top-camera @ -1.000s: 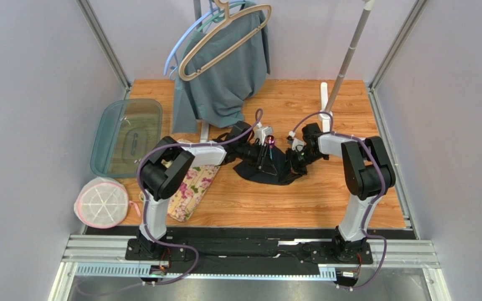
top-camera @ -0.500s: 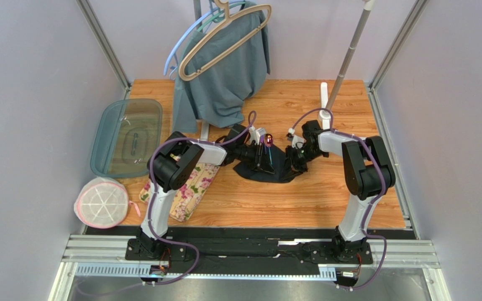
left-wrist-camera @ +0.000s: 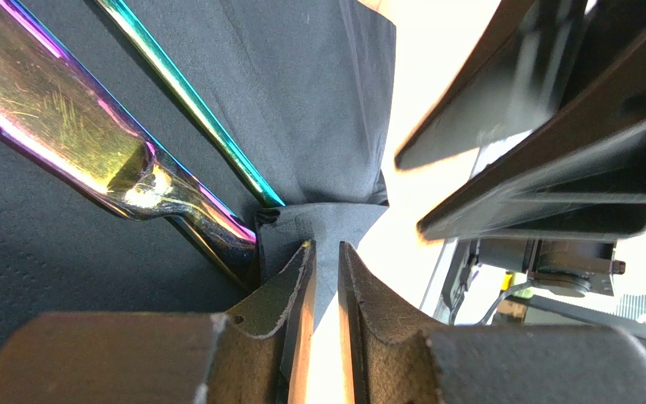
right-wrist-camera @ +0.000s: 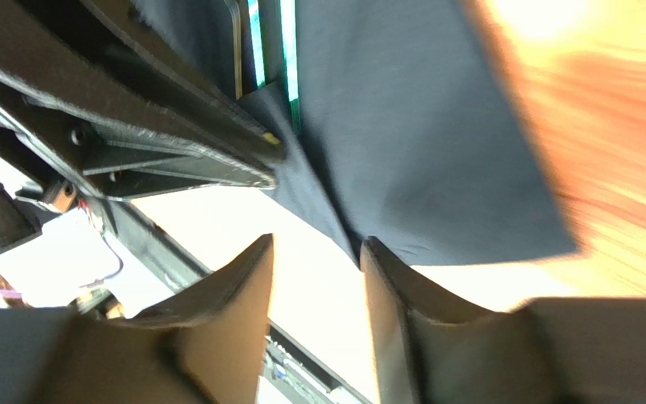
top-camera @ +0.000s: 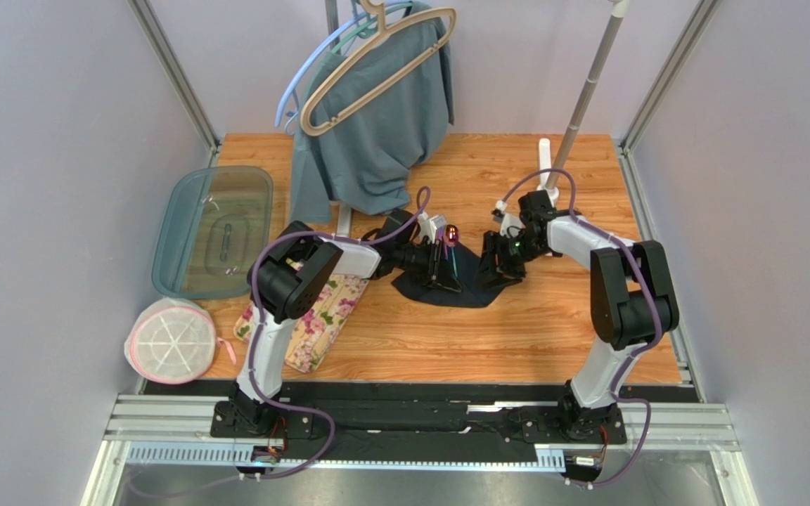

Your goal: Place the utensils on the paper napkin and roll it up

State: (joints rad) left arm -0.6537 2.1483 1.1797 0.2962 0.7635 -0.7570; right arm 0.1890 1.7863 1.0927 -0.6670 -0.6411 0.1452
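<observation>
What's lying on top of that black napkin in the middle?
Shiny rainbow utensils lie on the paper napkin; two pieces show clearly in the left wrist view. Their ends disappear under a napkin fold at the left gripper's fingertips.

**Nothing to read on this table**

All three views checked, and there is no legible writing anywhere. The paper napkin [top-camera: 452, 285] is plain black, close up and from above. The utensils [top-camera: 442, 257] show only their rainbow sheen and fine scratches, with no stamp or brand to make out. No label, number or sign can be read on anything else in view.
</observation>
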